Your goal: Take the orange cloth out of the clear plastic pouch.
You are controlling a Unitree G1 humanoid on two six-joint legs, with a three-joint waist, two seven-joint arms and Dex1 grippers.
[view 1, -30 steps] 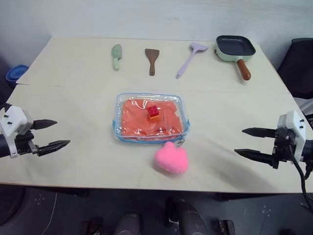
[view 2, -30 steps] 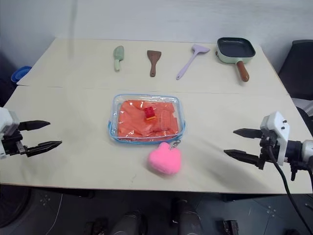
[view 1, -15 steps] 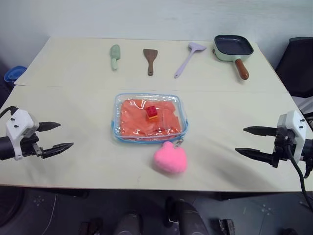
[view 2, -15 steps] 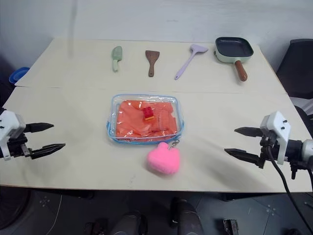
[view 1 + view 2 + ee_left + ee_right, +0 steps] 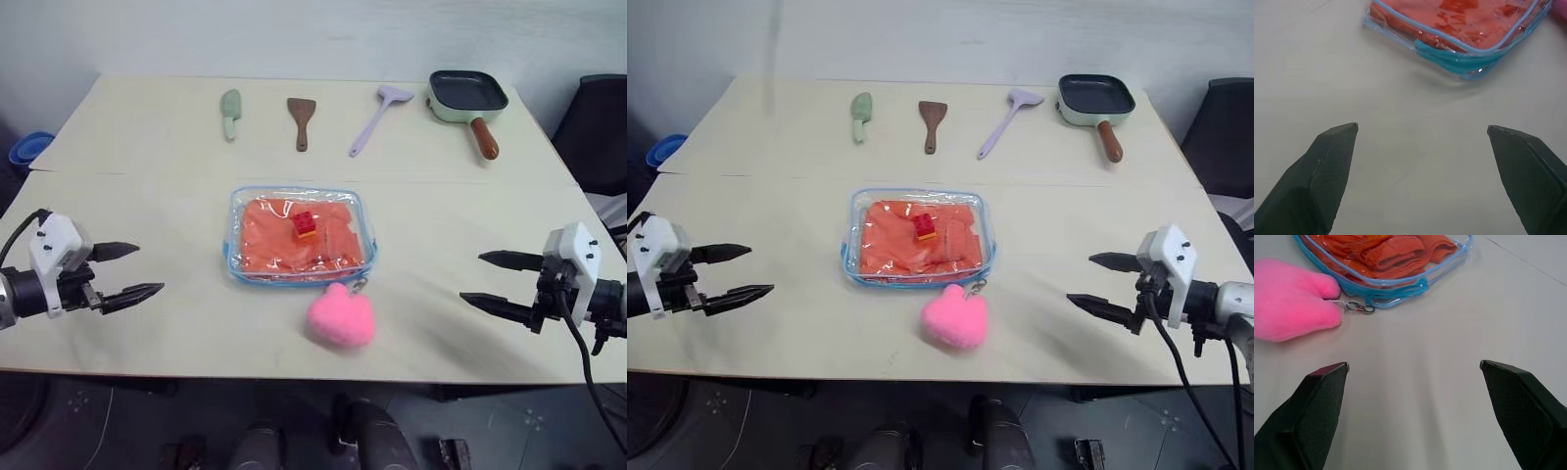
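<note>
Head view first: the clear plastic pouch point(image 5: 301, 235) lies flat at the centre of the frame on the worktop point(image 5: 176, 206), the orange cloth point(image 5: 284, 240) inside it and a small red toy block point(image 5: 307, 224) on top. A pink heart plush point(image 5: 342, 315) sits just below, clipped to the pouch. My left claw point(image 5: 135, 270) hangs at the left edge, fingers apart and empty; my right claw point(image 5: 495, 281) at the right edge, likewise apart, empty. Both are well clear of the pouch.

Left wrist view: pouch corner point(image 5: 1459, 54) at the top, blue edging bunched, bare worktop between my fingers point(image 5: 1327, 171).

Right wrist view: plush point(image 5: 1293, 298) upper left, a small metal clip point(image 5: 1359, 308) beside it, pouch above.

I'd call this the approach. Next: close in, pin the pouch, find the zipper.
</note>
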